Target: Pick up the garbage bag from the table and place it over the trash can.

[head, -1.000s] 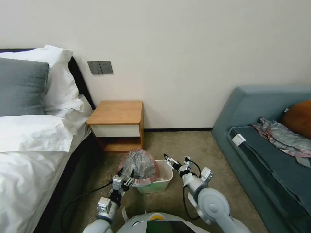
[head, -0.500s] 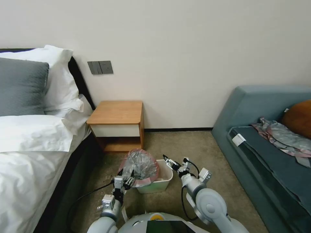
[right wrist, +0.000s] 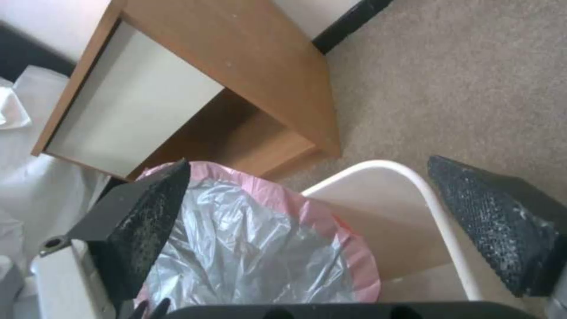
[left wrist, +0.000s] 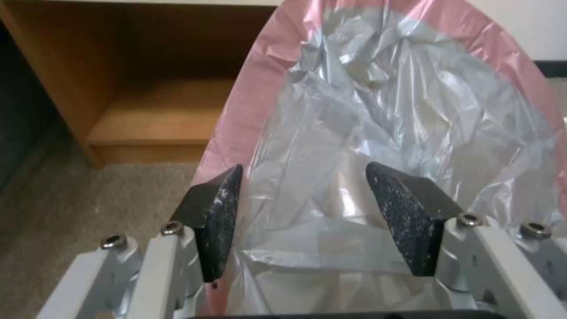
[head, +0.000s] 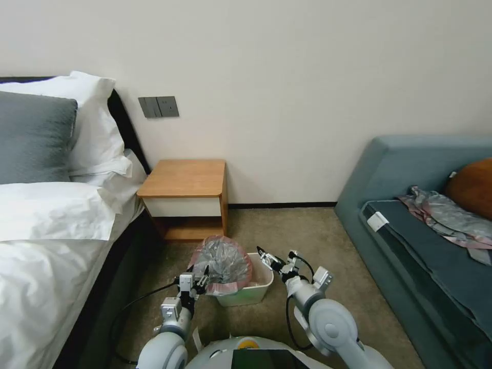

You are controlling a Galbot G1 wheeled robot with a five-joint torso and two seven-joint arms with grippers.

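The bag [head: 221,264] is thin, crinkly, translucent grey-silver film with a pink rim band. It stands puffed up and rounded over the left part of the bin [head: 254,292], its mouth tilted toward the robot; the right part of the bin is uncovered. The bin is a small cream-white plastic box with rounded corners and a flared rim, sitting on rough beige carpet [head: 307,230] just in front of the table [head: 185,197], a light-brown wooden nightstand with a white drawer front, a lower shelf and rounded corners.

The left gripper [head: 199,283] is at the bag's near-left edge. In its wrist view its two dark, grainy wedge-shaped pads [left wrist: 219,217] are spread apart, with the pink band and clear film [left wrist: 384,115] between and behind them; whether a pad touches the plastic is unclear.

The right gripper [head: 265,255] hovers above the bin's right rim, its pebbled black pads [right wrist: 496,230] spread wide, one over the bag [right wrist: 248,252] and the other past the smooth white rim [right wrist: 437,208], gripping nothing.
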